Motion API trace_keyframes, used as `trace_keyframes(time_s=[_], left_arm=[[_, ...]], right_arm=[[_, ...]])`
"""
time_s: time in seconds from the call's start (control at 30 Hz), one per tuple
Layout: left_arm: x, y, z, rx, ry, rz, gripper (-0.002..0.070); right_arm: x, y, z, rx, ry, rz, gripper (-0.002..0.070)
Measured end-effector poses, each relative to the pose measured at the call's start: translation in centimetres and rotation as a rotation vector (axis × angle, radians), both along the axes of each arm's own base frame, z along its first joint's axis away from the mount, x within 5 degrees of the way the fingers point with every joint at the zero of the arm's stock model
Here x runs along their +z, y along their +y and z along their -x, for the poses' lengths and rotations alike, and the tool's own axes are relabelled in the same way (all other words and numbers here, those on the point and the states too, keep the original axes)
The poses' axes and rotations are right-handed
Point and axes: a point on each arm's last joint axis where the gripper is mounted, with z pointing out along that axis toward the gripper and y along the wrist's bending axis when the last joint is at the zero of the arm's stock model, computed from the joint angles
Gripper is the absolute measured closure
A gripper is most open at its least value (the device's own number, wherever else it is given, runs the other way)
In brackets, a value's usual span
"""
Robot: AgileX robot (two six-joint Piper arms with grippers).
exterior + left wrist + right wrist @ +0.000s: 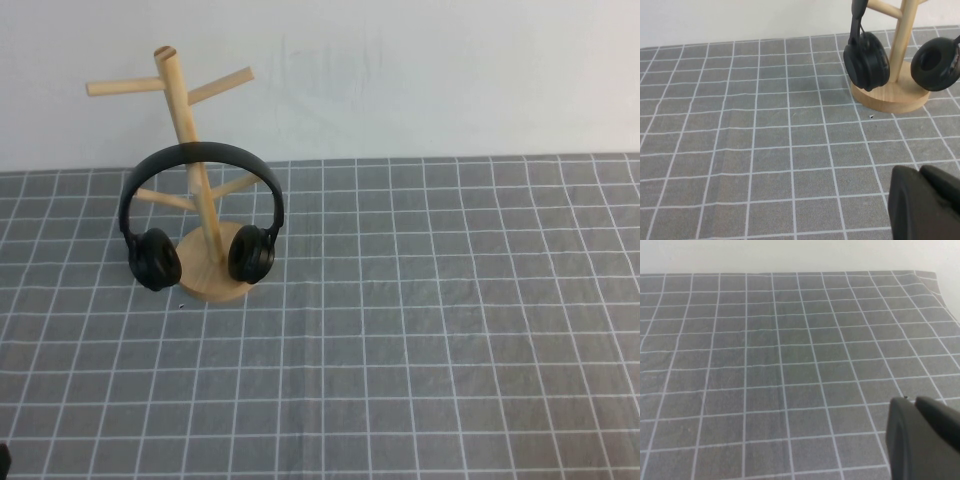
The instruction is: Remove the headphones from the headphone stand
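Observation:
The black headphones (250, 253) hang on the light wooden headphone stand (178, 105) at the table's far left. The headband crosses the slanted dowel and the two ear cups hang on either side of it, just above the round base (205, 280). In the left wrist view the headphones (867, 60) and the stand (902, 40) are well ahead of my left gripper (917, 170), which is shut and empty low over the cloth. My right gripper (912, 400) is shut and empty over the bare cloth, far from the stand.
A grey cloth with a white grid (420, 320) covers the table. A white wall (420, 70) stands right behind the stand. The cloth's far right corner (927, 276) shows in the right wrist view.

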Motion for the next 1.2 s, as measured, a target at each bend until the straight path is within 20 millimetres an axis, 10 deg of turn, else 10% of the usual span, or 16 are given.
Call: trace_keyframes(time_s=[0.67, 1.2], left_arm=[[0.2, 0.0, -0.1, -0.003, -0.023, 0.005, 0.0678], [8.6, -0.8, 2.1, -0.125, -1.019, 0.154, 0.0678]], right_arm=[[0.0, 0.0, 0.0, 0.000, 0.000, 0.000, 0.0685], [0.0, 0.0, 0.0, 0.000, 0.000, 0.000, 0.0685]])
